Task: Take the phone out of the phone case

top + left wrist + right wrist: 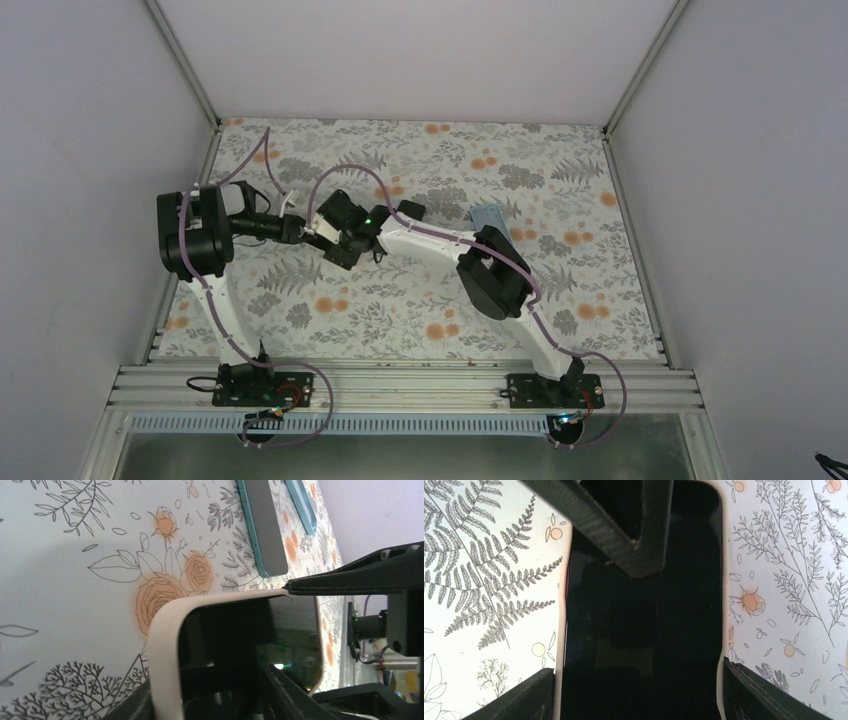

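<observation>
A phone with a black screen sits in a cream case and is held above the flowered table in my right gripper. My right gripper is shut on the case's two long sides, one finger on each side. My left gripper is closing on one end of the cased phone, with one finger lying across the screen and the other behind the case. In the top view the two grippers meet at the phone, left gripper and right gripper.
A teal-edged flat device and a second teal piece lie on the table beyond the held phone; they show as one dark and one light blue item in the top view. White walls and metal rails bound the table.
</observation>
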{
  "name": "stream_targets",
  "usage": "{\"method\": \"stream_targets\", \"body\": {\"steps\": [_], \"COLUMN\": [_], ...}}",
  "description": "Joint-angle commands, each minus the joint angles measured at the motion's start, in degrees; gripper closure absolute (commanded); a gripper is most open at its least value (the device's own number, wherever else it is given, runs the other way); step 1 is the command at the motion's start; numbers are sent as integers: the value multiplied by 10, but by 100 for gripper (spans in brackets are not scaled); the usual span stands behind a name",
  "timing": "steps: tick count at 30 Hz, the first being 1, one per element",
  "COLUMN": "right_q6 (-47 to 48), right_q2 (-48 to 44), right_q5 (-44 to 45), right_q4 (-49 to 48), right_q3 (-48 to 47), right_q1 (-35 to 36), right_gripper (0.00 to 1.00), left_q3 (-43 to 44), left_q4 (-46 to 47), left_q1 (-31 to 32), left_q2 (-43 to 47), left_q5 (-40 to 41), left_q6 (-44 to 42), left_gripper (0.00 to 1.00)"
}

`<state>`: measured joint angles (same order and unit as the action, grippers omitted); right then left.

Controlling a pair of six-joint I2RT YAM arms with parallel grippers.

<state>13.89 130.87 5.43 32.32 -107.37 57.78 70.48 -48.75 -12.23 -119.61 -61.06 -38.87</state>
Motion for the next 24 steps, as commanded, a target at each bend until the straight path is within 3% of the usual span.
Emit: {"method": "stream_targets", "body": {"steps": [1, 5, 11, 16, 19, 24], "right_q6": [5, 10, 16, 30, 36, 150], "right_q2": [-36, -42, -58, -85, -118, -163], "right_q5": [7, 10, 19, 18, -81, -362], "right_q4": [-59, -63, -79, -73, -33, 113], "right_q3": [-19, -6, 16, 30, 35, 44], "right_q1": [5, 5, 6, -5, -55, -160], "right_gripper": [30, 30, 27, 8, 4, 15], "left_q3": [11, 34, 59, 64, 67, 47], "left_q4": [-58, -118, -196, -210, -222, -154], "left_q1": [2, 2, 4, 5, 5, 28], "left_q2": [-10, -21, -46, -40, -26, 54], "left_q5": [-18, -52, -77, -61, -34, 6], "left_q6": [-68, -116, -183, -208, -244, -230], "left_gripper": [63, 79, 91, 94, 96, 98]}}
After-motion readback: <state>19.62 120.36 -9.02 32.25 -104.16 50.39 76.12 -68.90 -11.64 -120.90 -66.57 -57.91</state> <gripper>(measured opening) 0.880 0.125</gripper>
